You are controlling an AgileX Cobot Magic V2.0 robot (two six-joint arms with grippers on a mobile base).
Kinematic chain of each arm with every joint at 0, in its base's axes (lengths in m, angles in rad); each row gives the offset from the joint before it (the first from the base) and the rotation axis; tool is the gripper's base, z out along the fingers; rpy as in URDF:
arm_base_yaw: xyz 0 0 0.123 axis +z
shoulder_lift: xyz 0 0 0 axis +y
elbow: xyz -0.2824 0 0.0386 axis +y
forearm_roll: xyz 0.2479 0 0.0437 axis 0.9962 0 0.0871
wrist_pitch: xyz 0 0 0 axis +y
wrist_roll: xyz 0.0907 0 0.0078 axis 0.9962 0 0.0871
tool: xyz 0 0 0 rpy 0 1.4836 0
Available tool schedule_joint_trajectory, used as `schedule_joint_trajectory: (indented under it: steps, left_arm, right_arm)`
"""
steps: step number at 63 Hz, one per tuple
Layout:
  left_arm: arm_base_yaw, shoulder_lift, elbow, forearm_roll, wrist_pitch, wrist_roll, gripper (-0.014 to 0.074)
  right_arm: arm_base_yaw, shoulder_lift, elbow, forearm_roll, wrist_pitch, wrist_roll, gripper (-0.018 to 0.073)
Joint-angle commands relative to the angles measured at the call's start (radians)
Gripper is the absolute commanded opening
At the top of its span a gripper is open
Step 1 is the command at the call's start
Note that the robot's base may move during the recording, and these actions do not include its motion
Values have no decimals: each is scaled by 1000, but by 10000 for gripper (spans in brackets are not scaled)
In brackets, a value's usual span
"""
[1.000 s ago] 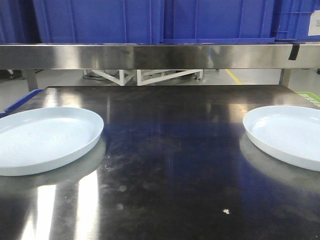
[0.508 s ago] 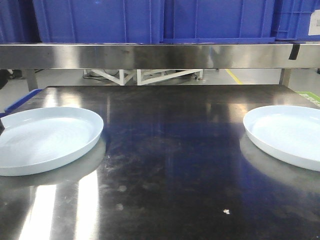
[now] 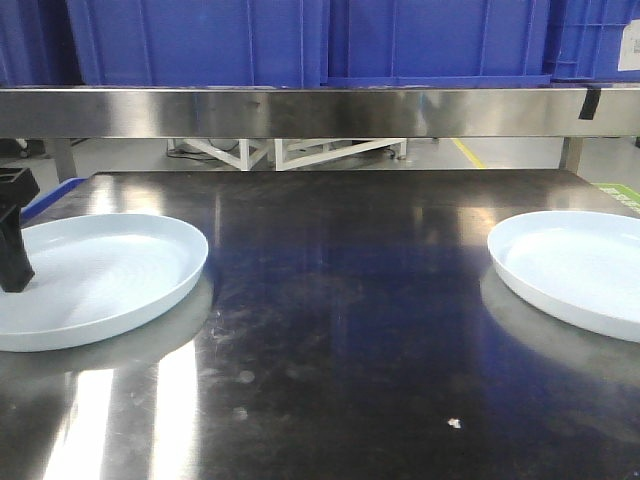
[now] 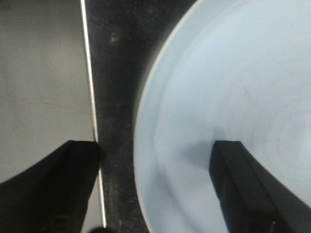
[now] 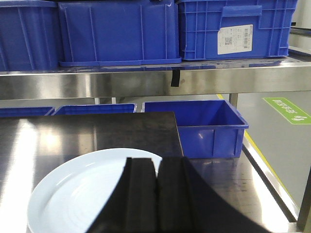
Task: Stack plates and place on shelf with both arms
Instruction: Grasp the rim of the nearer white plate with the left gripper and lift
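Two glossy, pale blue-white round plates with low upturned rims lie well apart on the dark steel tabletop (image 3: 340, 300): left plate (image 3: 100, 275), right plate (image 3: 575, 265). The left gripper (image 4: 155, 155) gapes wide astride the left plate's rim. The right gripper (image 5: 156, 170) is pressed together, empty.

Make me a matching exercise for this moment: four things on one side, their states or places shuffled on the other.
1. left hand
2. right hand
3. shelf
4. right plate

A. carries blue crates
B. shut, holding nothing
C. lies on the dark tabletop
D. open, straddling the left plate at its rim

Pairs: 1-D, 2-B, 3-A, 4-C.
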Motion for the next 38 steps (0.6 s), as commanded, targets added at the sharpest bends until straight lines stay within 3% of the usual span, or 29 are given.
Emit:
schedule_joint_trajectory:
  steps: [1,16,38]
  left_arm:
    - [-12,-29,-27,-25,-30,1,430]
    - [-12,-29,-27,9,-21,1,216]
    - [-12,-29,-27,9,-8,1,160]
  right_arm:
    - [-6,-21,-16,-10,-86,-3,50]
    - [-6,-21,-16,-10,-86,-3,50]
    - [-6,-21,-16,-10,-86,-3,50]
